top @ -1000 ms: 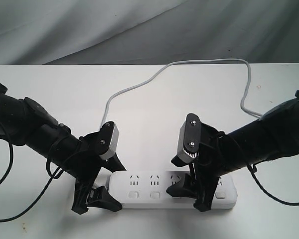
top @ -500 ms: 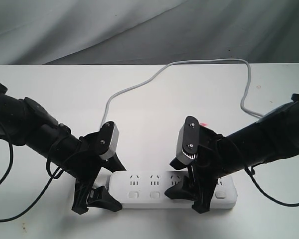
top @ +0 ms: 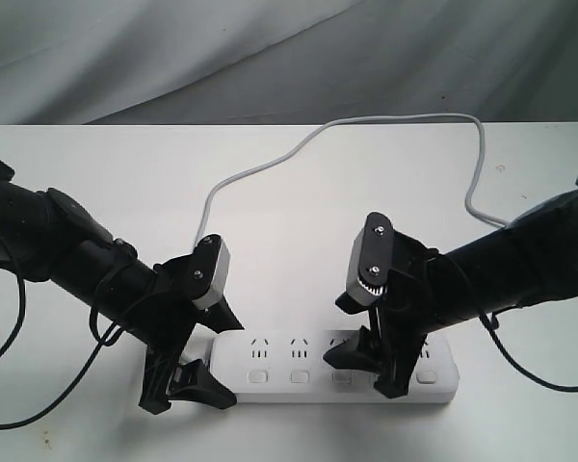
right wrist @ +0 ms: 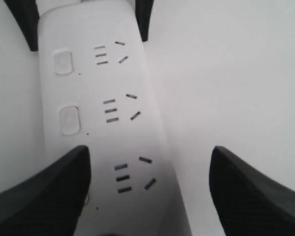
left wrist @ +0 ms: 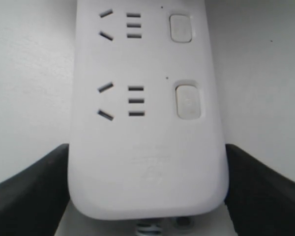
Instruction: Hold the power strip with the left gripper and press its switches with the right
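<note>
The white power strip (top: 299, 358) lies along the table's front edge, and its grey-white cord (top: 405, 116) loops away to the back. My left gripper (top: 186, 377) is shut on the strip's left end. In the left wrist view its black fingers (left wrist: 32, 189) press both long sides of the strip (left wrist: 137, 147). My right gripper (top: 369, 368) hangs open over the strip's right half. In the right wrist view one of its fingers (right wrist: 39, 196) sits over the button row and the other is over bare table. Two switches (right wrist: 69, 119) show beyond it, and other switches (top: 259, 376) show in the exterior view.
The white table (top: 96, 173) runs back to a grey cloth backdrop (top: 270, 58). A thin black cable (top: 10, 385) hangs off the left arm, and another trails from the right arm near the right edge.
The right gripper has risen a little and shifted slightly right over the strip. The left gripper and the strip have not moved.
</note>
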{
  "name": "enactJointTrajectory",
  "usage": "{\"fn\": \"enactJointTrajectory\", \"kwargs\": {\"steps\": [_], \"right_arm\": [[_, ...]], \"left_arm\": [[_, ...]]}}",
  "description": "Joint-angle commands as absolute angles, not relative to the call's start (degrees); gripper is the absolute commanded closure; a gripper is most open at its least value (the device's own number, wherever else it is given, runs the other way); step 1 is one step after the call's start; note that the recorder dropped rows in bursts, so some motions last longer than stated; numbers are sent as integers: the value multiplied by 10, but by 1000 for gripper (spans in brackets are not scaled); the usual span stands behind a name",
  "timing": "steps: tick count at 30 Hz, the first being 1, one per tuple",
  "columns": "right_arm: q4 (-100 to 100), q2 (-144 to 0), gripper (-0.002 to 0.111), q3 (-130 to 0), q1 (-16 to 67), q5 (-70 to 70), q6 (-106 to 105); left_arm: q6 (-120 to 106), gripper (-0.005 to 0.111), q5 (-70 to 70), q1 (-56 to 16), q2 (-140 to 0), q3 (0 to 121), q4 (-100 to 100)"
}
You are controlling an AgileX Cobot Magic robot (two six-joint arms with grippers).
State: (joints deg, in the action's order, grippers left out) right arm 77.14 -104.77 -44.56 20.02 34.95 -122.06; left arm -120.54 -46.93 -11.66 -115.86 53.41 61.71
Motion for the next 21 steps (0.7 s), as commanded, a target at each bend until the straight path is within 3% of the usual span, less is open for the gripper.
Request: {"fn": "enactJointTrajectory", "kwargs": {"steps": [1,21], "right_arm": [[771,-1044,45,-445,173,405,-1227],[760,-1092,45,-445,171,412,-1227]], "left_arm": [[-1200,55,-468,-120,-1160,537,620],[-1200,55,-468,-120,-1160,537,620]]}}
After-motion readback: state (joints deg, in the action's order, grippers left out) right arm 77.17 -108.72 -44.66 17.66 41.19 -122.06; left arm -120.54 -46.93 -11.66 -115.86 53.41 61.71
